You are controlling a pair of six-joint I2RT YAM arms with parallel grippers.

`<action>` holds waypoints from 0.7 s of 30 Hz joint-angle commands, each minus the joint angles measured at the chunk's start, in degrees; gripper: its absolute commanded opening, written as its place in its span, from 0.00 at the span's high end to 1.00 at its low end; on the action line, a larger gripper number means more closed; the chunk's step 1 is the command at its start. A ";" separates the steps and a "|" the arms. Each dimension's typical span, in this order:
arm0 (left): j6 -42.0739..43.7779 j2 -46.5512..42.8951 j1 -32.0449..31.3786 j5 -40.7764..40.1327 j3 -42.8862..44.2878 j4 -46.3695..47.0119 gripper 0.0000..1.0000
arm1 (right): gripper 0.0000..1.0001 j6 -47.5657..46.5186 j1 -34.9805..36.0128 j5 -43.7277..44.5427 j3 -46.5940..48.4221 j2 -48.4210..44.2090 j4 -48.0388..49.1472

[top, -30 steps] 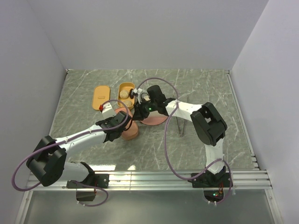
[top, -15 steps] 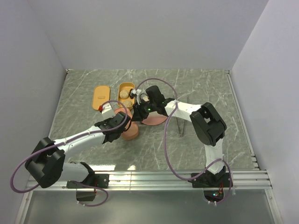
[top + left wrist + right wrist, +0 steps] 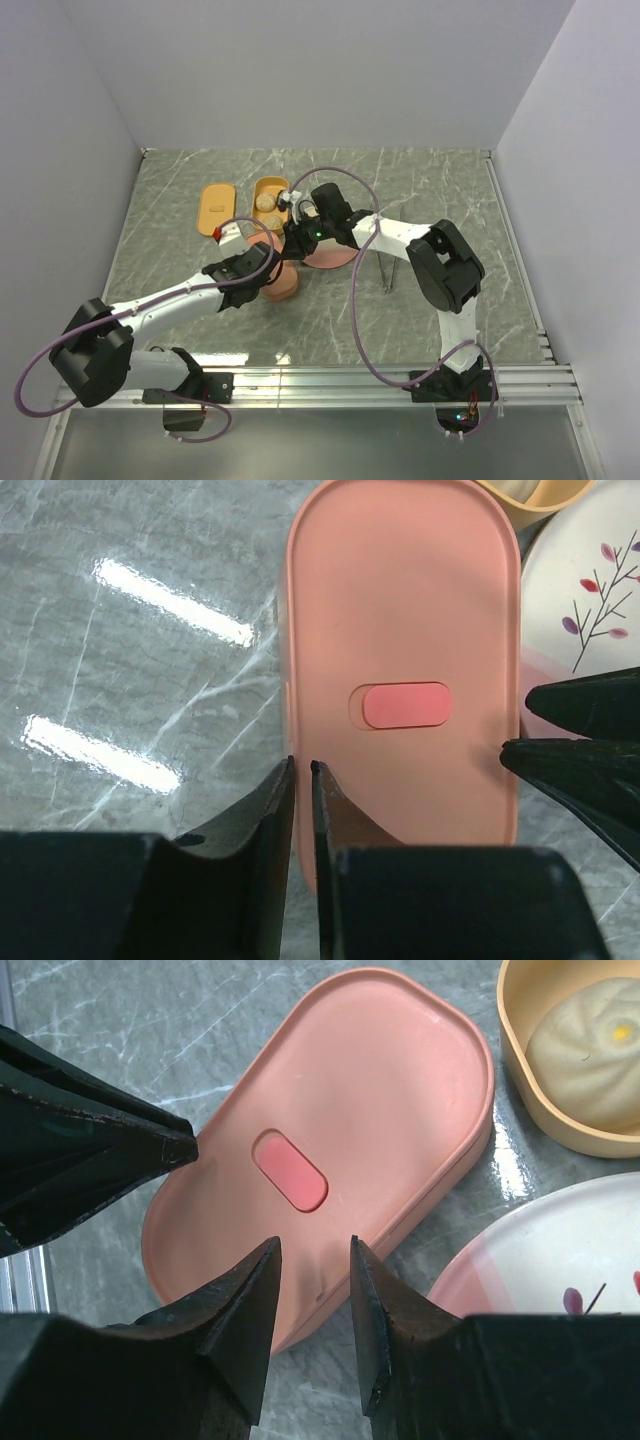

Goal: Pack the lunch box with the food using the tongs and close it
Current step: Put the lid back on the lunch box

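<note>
A pink oval lunch box [image 3: 400, 630] lies with its lid on, a red tab in the lid's middle [image 3: 290, 1170]. My left gripper [image 3: 302, 765] hovers at the lid's left rim, open by a narrow gap with nothing in it. Open wider and empty, my right gripper [image 3: 312, 1243] hangs over the opposite long edge of the box [image 3: 281, 281]. A round beige ball of food [image 3: 588, 1048] sits in an open yellow tub [image 3: 268, 200]. The thin grey tongs [image 3: 386, 270] lie on the table right of the plate.
The cream-and-pink plate [image 3: 540, 1260] lies right next to the pink box, under the right arm [image 3: 400, 235]. A flat yellow lid [image 3: 216, 208] lies left of the yellow tub. Grey walls close off the marbled table on three sides.
My left gripper's fingers have parted a little from shut, and the left arm has shifted slightly. The right gripper has barely moved.
</note>
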 commanded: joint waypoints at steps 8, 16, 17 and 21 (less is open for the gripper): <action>-1.64 -3.44 -1.29 -4.05 1.01 -2.40 0.71 | 0.58 -0.51 0.42 -0.62 2.00 0.40 1.11; -1.47 -9.42 -2.52 -11.07 0.31 -2.68 0.57 | 0.58 1.50 0.42 -0.01 -0.02 -1.26 4.62; -0.95 -10.91 -2.52 -11.60 -0.47 -1.89 0.56 | 0.58 2.12 0.33 0.34 -0.37 -1.62 6.36; 3.09 -13.73 -2.43 -14.42 -3.64 4.70 0.57 | 0.58 7.99 -0.63 2.28 -3.79 -3.73 12.08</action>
